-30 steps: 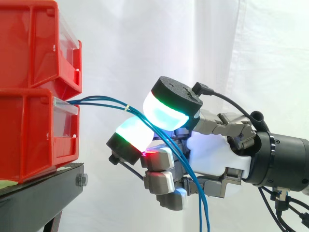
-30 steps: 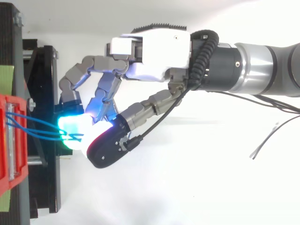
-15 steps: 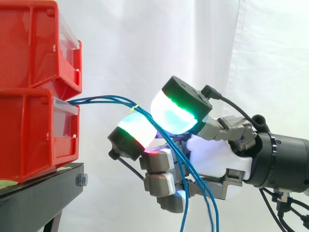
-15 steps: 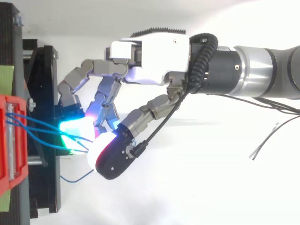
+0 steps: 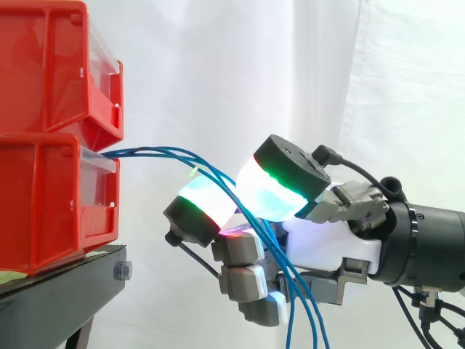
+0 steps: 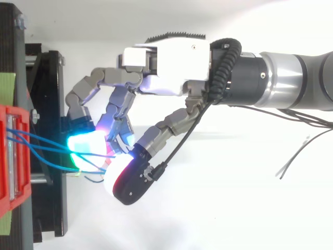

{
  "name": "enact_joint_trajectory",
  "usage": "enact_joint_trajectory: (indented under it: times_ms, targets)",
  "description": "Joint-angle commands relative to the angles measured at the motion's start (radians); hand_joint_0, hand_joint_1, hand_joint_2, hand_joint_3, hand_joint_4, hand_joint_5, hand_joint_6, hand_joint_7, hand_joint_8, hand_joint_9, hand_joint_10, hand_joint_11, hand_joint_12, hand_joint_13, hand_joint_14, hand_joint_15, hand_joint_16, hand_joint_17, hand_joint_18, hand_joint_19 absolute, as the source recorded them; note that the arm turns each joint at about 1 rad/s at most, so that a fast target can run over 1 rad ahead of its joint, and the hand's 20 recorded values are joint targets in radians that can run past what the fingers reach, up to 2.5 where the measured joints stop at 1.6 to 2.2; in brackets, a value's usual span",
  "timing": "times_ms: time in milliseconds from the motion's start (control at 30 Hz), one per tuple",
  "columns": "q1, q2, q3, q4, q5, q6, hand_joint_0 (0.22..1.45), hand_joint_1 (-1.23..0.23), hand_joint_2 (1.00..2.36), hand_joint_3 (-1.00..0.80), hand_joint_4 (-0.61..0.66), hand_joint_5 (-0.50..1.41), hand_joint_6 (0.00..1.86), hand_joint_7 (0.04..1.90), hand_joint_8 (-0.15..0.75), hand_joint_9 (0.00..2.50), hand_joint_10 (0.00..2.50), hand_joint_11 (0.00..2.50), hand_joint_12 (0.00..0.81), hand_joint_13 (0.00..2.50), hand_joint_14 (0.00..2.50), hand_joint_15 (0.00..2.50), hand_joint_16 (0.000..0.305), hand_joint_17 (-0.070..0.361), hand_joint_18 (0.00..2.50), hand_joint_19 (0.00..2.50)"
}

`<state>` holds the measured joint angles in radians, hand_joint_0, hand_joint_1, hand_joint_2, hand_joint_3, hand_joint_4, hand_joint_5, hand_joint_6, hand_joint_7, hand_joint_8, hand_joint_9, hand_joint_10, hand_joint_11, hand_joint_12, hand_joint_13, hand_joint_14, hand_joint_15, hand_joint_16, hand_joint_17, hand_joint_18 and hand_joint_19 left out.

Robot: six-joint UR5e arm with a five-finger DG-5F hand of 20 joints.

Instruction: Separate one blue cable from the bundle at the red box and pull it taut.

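Fingers curl forward in the side view, and two of the thick glowing fingertips (image 5: pixel 280 190), cyan-white with a green rim under their black caps, close from above and below on the blue cables (image 5: pixel 156 153), pinching them. The hand (image 5: pixel 327 240) reaches in from the right, its palm facing left toward the red bins (image 5: pixel 51 65) stacked at the left on a black stand (image 5: pixel 58 291). The cables leave the front lip of the lower red bin (image 5: pixel 51 196) as a small bundle and arch to the right in a shallow curve. They pass between the two pads, then hang down across the palm to the bottom edge. They are curved, not taut, and several strands run together through the pinch. A white curtain (image 5: pixel 218 73) hangs behind.

Seen from the top, the hand (image 6: pixel 177 57) comes in from the right with its fingers bent down and to the left. The glowing fingertips (image 6: pixel 83 146) meet just right of the black stand (image 6: pixel 52 104). Blue cables (image 6: pixel 44 141) run from the red bins (image 6: pixel 6 156) at the left edge across the stand and into the closed pads. The strands run close together near the bins and spread slightly apart toward the pads. One short loose bend shows just below the pads.
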<state>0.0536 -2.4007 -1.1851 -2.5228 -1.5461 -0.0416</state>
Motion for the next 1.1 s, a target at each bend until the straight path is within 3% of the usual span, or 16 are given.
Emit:
enact_joint_trajectory:
  times_ms: [0,433,567,767,900,1067]
  targets:
    - [0.000,0.000,-0.001,-0.004,0.000,0.000,0.64,-0.97,1.00,-0.50,0.14,-0.14,0.93,1.09,0.374,1.07,0.01,1.09,0.386,1.17,0.02,0.91,0.045,0.102,1.16,0.84]
    - [0.002,0.000,0.001,-0.007,0.000,0.003,0.62,-0.76,1.00,-0.50,0.08,-0.14,0.87,1.05,0.373,1.07,0.01,1.05,0.384,1.14,0.02,0.91,0.045,0.102,1.16,0.87]
    - [0.002,0.000,-0.001,-0.016,0.000,0.009,0.64,-0.76,1.00,-0.49,0.03,-0.14,0.86,1.06,0.368,1.07,0.01,1.04,0.380,1.13,0.02,0.91,0.045,0.102,1.16,0.89]
    - [0.006,0.000,-0.001,-0.027,0.000,0.022,0.64,-0.79,1.01,-0.34,0.08,-0.15,0.87,1.09,0.375,1.05,0.01,1.04,0.377,1.13,0.02,0.91,0.046,0.103,1.15,0.89]
    - [0.008,0.000,0.001,-0.031,0.000,0.026,0.60,-0.77,1.00,-0.50,0.14,-0.15,0.87,1.03,0.377,1.05,0.01,1.04,0.378,1.12,0.02,0.92,0.046,0.104,1.15,0.89]
    - [0.009,0.000,0.001,-0.033,0.009,0.029,0.54,-0.71,1.00,-0.50,0.16,-0.15,0.87,1.01,0.385,1.05,0.01,1.03,0.391,1.13,0.02,0.91,0.049,0.109,1.17,0.89]
